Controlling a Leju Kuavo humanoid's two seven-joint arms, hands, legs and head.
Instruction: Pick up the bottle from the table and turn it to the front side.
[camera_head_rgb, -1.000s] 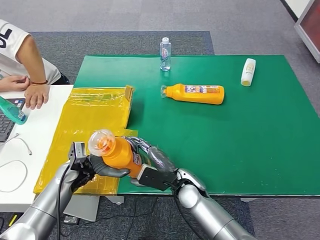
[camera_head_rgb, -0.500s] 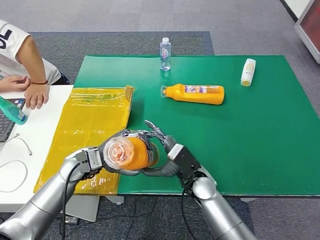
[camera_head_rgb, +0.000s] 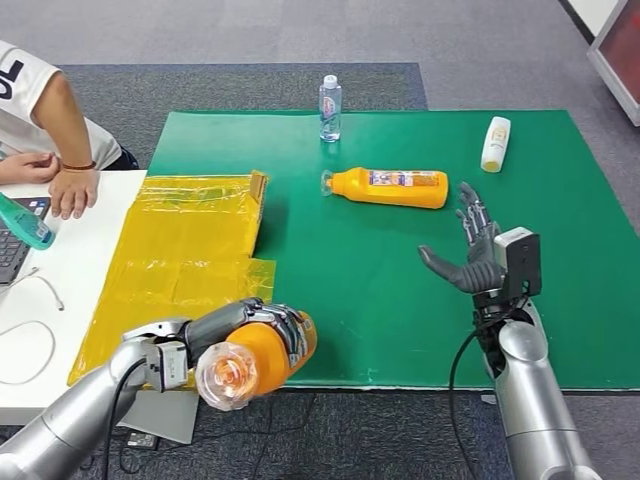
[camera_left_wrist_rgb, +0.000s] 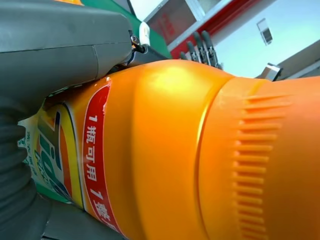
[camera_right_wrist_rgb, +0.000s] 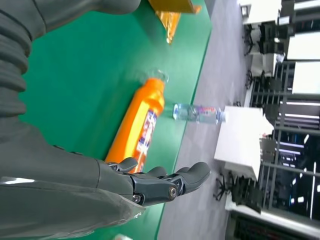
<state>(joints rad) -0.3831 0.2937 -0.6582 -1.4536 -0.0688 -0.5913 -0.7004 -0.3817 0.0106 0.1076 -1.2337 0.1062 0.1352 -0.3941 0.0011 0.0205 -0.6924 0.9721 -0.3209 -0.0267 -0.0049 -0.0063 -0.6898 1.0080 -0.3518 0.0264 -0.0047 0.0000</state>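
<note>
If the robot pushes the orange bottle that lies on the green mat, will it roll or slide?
The lying orange bottle looks rounded along its body, so a push from the side would probably roll it on the green mat. A push along its length would more likely slide it. The smooth plastic may be slippery to grip.

Grey carpet floor (camera_head_rgb: 226, 40) all round. Green table surface (camera_head_rgb: 528, 300) in middle, white desk (camera_head_rgb: 75, 260) adjoining at left. White tables (camera_right_wrist_rgb: 241, 140), dark office chairs (camera_right_wrist_rgb: 249, 192) and black shelving (camera_right_wrist_rgb: 279, 90) further back. Red-framed panel (camera_head_rgb: 619, 45) at far right.
</note>
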